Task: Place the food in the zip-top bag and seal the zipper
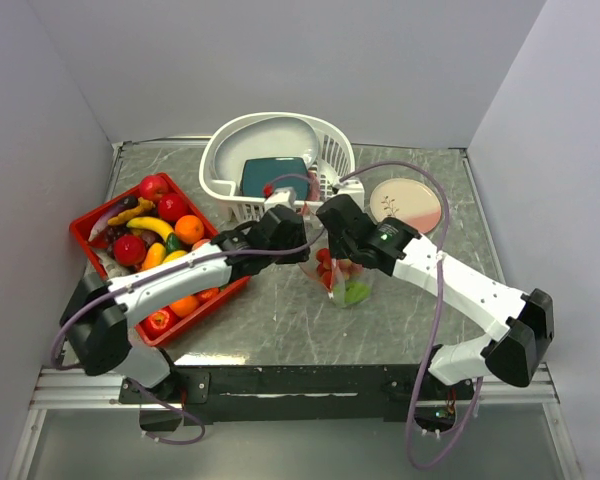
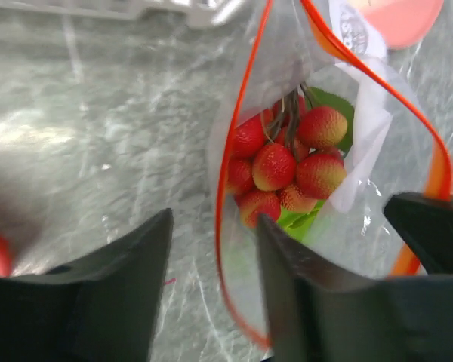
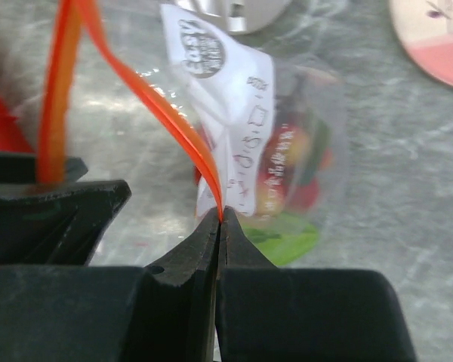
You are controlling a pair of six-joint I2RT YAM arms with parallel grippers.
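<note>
Table: a grey marbled table (image 1: pixel 280 330) carries everything, with both arms reaching in from its near edge.
Basket: a white basket (image 1: pixel 220 150) sits at the back, with a teal slab (image 1: pixel 275 175) lying in it.
Tray: a red tray (image 1: pixel 85 225) stands on the left side, heaped with toy produce.
Plate: a pink plate (image 1: pixel 405 203) with a small sprig drawn on it lies at the back right, just beside the basket.
Bag: the zip-top bag (image 1: pixel 352 280) hangs at mid-table between the two grippers, mouth up and gaping.
Left gripper: the left gripper (image 2: pixel 213 222) has its fingers partly open. One side of the bag's mouth runs down between them, close to the right-hand finger.
Right gripper: the right gripper (image 3: pixel 220 219) is pressed together, pinching the other side of the mouth strip at its very tips.
Loose food: red apples (image 1: pixel 153 187), a banana (image 1: pixel 152 226) and oranges (image 1: pixel 189 229) lie in the tray, apart from the bag.
Bagged food: a red bunch (image 2: pixel 287 166) of bumpy fruit on a dark stem sits low in the bag, with a green piece (image 2: pixel 298 219) under it.
Zipper: the zipper (image 3: pixel 162 105) is unsealed, and its two orange-red sides bow apart.
Label: a white label (image 3: pixel 226 113) is on the bag, with a dark round stamp and rows of small print too blurred to read.
</note>
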